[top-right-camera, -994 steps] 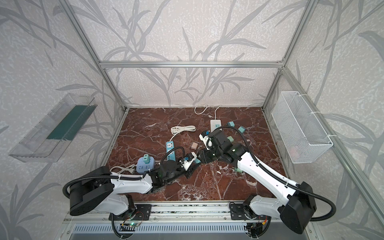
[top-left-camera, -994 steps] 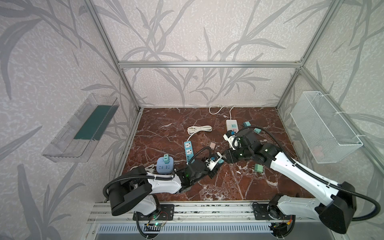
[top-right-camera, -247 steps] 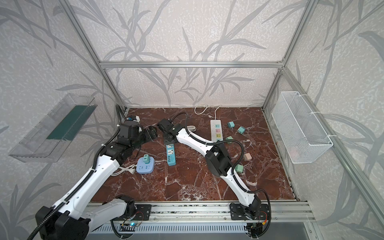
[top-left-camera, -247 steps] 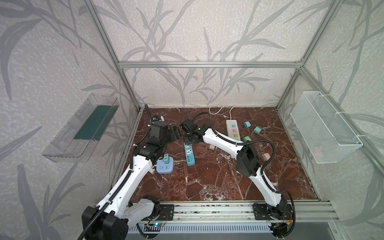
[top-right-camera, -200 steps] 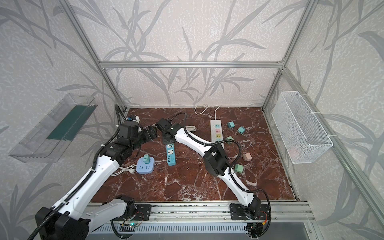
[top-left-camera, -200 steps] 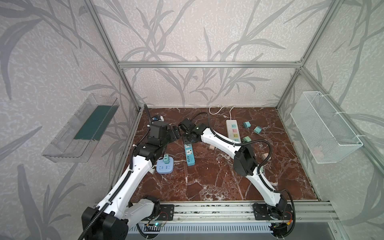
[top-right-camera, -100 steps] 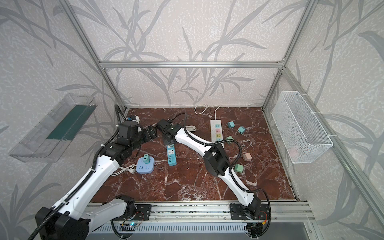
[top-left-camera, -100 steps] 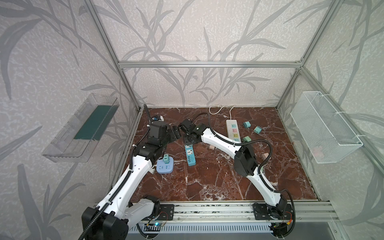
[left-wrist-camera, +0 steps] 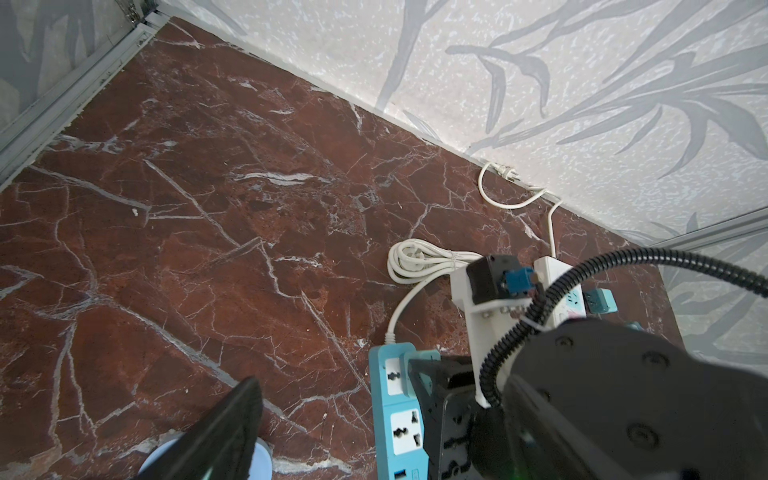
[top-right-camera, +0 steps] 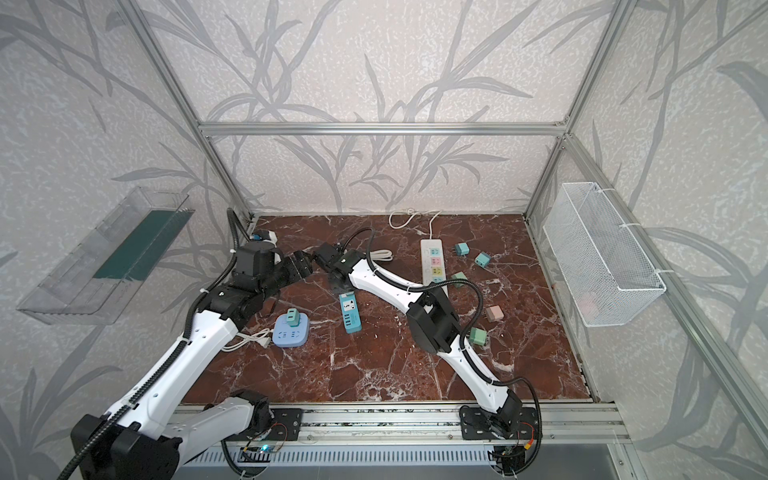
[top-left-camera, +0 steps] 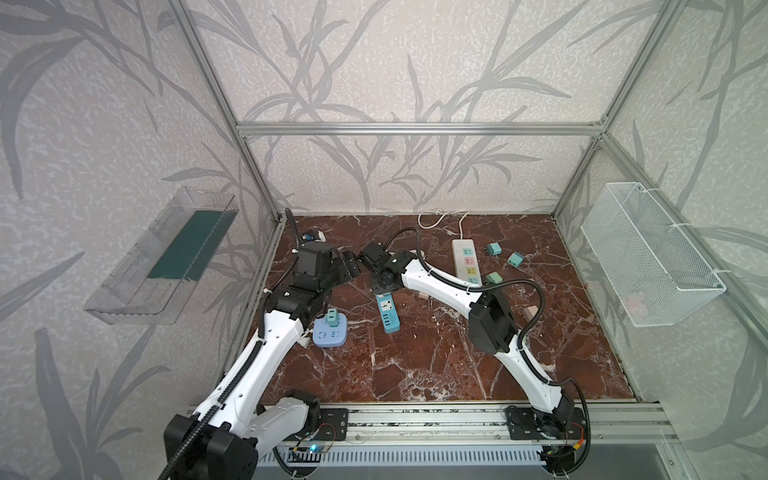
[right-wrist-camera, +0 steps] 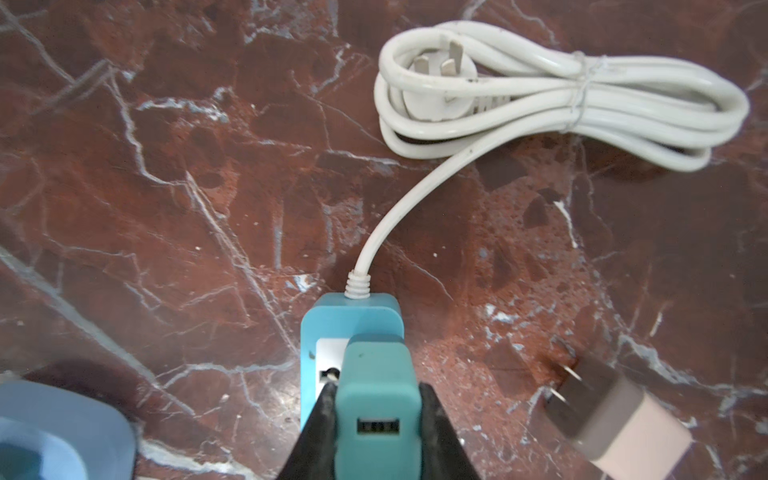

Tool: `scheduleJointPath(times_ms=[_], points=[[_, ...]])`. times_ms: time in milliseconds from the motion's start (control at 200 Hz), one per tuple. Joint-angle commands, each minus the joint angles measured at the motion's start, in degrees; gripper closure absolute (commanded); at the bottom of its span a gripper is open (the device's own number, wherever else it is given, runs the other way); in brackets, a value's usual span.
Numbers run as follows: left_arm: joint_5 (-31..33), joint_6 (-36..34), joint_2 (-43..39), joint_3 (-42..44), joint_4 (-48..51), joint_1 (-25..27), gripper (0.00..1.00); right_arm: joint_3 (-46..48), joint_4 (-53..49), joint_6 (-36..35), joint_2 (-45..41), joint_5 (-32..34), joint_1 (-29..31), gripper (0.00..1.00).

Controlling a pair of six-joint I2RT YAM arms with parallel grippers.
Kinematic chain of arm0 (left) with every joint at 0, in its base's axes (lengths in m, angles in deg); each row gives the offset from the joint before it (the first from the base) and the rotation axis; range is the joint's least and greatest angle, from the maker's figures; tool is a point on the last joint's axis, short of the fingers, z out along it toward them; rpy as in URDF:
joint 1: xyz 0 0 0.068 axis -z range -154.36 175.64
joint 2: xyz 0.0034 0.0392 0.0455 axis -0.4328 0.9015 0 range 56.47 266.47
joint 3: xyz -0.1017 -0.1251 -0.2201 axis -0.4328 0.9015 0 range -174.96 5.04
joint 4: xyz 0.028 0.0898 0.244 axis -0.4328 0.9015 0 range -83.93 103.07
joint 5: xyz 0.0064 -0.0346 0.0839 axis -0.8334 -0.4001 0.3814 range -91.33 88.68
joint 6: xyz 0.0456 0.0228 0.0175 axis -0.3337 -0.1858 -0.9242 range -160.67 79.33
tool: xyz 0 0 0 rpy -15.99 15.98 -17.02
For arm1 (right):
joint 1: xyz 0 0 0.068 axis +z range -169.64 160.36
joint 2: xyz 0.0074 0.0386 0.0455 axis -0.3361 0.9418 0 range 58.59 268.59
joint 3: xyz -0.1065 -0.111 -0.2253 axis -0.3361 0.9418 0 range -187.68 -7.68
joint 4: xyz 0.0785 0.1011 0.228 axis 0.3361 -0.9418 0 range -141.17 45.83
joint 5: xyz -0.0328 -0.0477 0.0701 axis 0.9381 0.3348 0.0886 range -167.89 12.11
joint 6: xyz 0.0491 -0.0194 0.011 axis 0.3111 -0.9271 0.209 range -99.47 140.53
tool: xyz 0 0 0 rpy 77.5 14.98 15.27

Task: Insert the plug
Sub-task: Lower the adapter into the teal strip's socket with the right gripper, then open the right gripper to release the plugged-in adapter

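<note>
Right end effector [right-wrist-camera: 376, 419] is pinching the teal plug [right-wrist-camera: 376, 370] by its flanks, with the black fingers [right-wrist-camera: 318, 428] pressed against either side, low in the centre of the right wrist view. That grip leaves the plug's underside free to go straight down, which I'd say is the point.

The plug sits right over the end socket of the blue power strip [right-wrist-camera: 353, 313], at the end where the white cord [right-wrist-camera: 561, 95] comes out. The prongs are hidden beneath it, so I can't tell whether they're in the slots or only resting on the face.

In both top views the strip lies flat on the worktop [top-left-camera: 415, 365], centre-left, with the arm bent steeply over its far end. The left end effector [top-left-camera: 350, 268] hangs just to the left, spread wide and holding nothing. To my eye it's too high up to steady the strip if it skids.

Now the clutter:
- The cord coils up at the upper right of the wrist view, clear of the socket.
- A pink-and-grey charger [right-wrist-camera: 615, 424] lies on its side at lower right, near but apart.
- In a top view, a round blue socket block [top-left-camera: 329, 338] with a small green adapter [top-left-camera: 331, 314] seated in it sits to the left.
- A white power strip [top-left-camera: 467, 259] lies to the right.

Nothing stands between plug and socket.
</note>
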Motion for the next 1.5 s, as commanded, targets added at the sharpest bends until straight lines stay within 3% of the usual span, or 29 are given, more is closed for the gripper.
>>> scheduleJointPath(times_ms=[0, 150, 335, 590, 880, 960, 1215, 1495], points=[[-0.39, 0.54, -0.2, 0.24, -0.04, -0.5, 0.11, 12.56, -0.31, -0.48, -8.3, 3.96, 0.33, 1.0], [-1.02, 0.66, -0.07, 0.29, -0.31, -0.99, 0.11, 27.5, 12.42, -0.62, -14.19, 1.39, 0.43, 1.0], [-1.15, 0.93, 0.6, 0.74, -0.85, -1.76, 0.12, 29.57, 11.68, 1.68, -10.86, -4.69, -0.75, 1.0], [-3.29, 1.95, 1.09, 1.8, -3.02, -2.91, 0.14, 34.98, 16.04, 0.23, -12.95, -5.85, -0.55, 1.0], [-6.28, 1.71, 0.6, 2.64, -5.42, -4.39, 0.13, 28.19, 13.6, -1.26, -17.27, -3.67, -0.45, 0.54], [-6.38, 1.57, 0.36, 2.84, -5.71, -4.59, 0.13, 25.85, 12.69, -2.02, -18.17, -3.82, -0.71, 0.48], [-6.89, 1.31, -0.47, 3.85, -7.46, -4.98, 0.12, 29.96, 17.36, -5.65, -25.98, -3.49, -2.22, 0.45], [-7.42, 1.6, 0.01, 4.09, -7.99, -5.63, 0.12, 31.85, 16.4, -7.86, -24.79, -5.5, -4.48, 0.49]])
